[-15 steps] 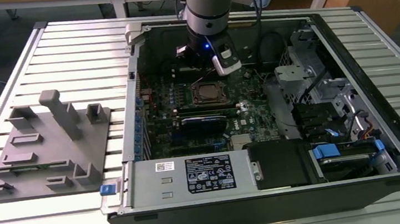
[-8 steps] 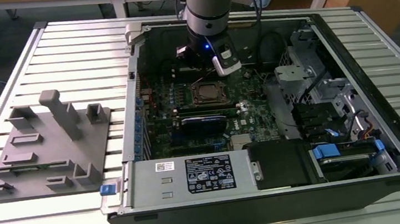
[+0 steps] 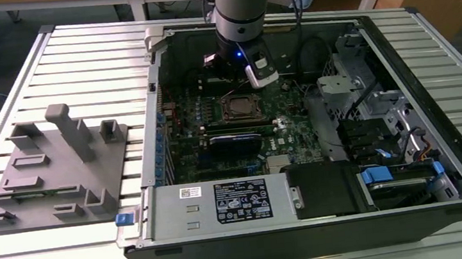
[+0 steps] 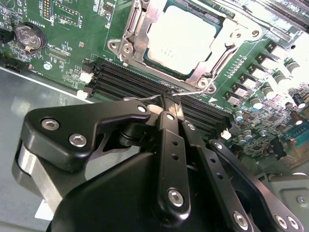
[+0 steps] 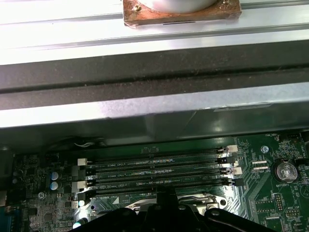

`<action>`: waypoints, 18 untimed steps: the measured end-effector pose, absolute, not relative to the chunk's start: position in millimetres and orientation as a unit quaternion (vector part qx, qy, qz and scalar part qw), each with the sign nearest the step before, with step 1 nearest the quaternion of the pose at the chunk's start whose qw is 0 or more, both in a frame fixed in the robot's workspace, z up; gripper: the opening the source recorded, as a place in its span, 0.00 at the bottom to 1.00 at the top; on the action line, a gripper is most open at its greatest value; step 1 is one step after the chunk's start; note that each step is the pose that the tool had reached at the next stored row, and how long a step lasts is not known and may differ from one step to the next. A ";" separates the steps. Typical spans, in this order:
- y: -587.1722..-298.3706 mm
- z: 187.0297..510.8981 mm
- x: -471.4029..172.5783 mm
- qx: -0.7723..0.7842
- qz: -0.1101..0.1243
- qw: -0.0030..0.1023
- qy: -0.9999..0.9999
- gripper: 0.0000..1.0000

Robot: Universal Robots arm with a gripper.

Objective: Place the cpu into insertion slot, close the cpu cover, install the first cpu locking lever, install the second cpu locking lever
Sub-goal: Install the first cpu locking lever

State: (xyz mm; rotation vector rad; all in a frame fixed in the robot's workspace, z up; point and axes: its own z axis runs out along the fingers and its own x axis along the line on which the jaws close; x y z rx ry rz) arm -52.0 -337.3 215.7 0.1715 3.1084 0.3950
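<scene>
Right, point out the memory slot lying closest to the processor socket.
The slot running right alongside the socket's metal cover; the other three lie beyond it, toward the case wall. The end effector is shut on the wire lever nearby.

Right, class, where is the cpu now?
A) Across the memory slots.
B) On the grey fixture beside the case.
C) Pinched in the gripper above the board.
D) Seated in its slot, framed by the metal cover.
D: in the second wrist view the cpu lies flat inside the frame of the cpu cover, while the gripper pinches a thin wire lever.
</scene>
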 end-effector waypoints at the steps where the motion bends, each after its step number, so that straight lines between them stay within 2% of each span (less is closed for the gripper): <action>1: -337.3 215.7 -52.0 0.055 0.126 0.002 0.991 0.11; 12: -337.3 214.6 -52.0 0.058 0.126 0.002 0.990 0.11; 18: -337.3 210.8 -52.0 0.104 0.126 0.008 0.987 0.11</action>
